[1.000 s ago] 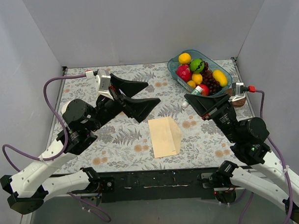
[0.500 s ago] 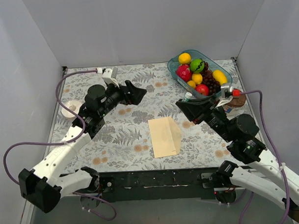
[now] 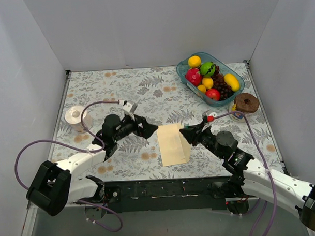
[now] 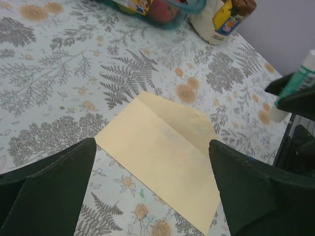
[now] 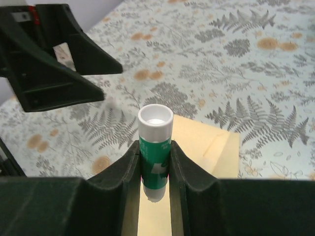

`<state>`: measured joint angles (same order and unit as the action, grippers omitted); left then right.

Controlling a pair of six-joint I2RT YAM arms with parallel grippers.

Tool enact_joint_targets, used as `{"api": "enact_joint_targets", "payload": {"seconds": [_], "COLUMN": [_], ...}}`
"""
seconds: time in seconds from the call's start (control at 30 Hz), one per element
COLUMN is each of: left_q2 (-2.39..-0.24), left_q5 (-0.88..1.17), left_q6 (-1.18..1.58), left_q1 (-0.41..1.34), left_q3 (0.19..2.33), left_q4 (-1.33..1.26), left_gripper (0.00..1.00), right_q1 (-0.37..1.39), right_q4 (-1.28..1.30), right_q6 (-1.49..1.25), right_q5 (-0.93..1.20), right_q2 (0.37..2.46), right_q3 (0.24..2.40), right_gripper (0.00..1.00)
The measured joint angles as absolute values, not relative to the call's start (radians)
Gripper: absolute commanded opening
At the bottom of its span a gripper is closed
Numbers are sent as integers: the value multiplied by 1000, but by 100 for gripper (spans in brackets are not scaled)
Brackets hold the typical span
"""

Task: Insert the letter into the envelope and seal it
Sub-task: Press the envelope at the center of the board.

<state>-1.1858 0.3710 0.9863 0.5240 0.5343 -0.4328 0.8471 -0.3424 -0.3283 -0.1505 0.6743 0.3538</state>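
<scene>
Envelope [image 3: 174, 144] lies flat at the table's [image 3: 120, 88] near middle from above, flap pointing right, between left gripper [image 3: 151, 129] and right gripper [image 3: 188, 132]; left wrist view shows fingers [image 4: 54, 187] spread wide over it; right wrist view shows fingers [image 5: 123, 172] clamping a glue stick [image 5: 155, 140] above it.

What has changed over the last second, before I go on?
Both arms swung down. The open left gripper now sits at the left edge of the envelope. The right gripper, still shut on the glue stick, is over its flap side. The envelope has not moved.
</scene>
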Motion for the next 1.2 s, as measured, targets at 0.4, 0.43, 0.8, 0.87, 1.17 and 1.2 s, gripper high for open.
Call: {"api": "enact_joint_targets", "payload": {"seconds": [0.4,0.43,0.8,0.87,1.17,1.2], "left_q2": [-1210,-1227,-1468,-1500,-1721,-1760], "left_q5": [423,424,406,406,413,415], "left_q6": [802,794,748,741,673,666], "left_q1": [641,651,669,670,670,670], "left_q3": [319,299,171,151,142,143], "left_q4": [-781,-819,-1145,-1207,-1323,-1323], "left_gripper": [98,98,98,98,98,98], "right_q1": [847,847,847,847,847,847], "right_q4": [-715,-749,-1055,-1091,-1203,-1215], "right_q6": [-243,-236,-165,-147,-86,-81], "right_q5": [-184,-183,-154,-154,-141,-138], "right_q2": [941,966,1171,1189,1293,1309], "right_q3": [213,212,165,165,165,165], "right_gripper": [1,1,1,1,1,1]}}
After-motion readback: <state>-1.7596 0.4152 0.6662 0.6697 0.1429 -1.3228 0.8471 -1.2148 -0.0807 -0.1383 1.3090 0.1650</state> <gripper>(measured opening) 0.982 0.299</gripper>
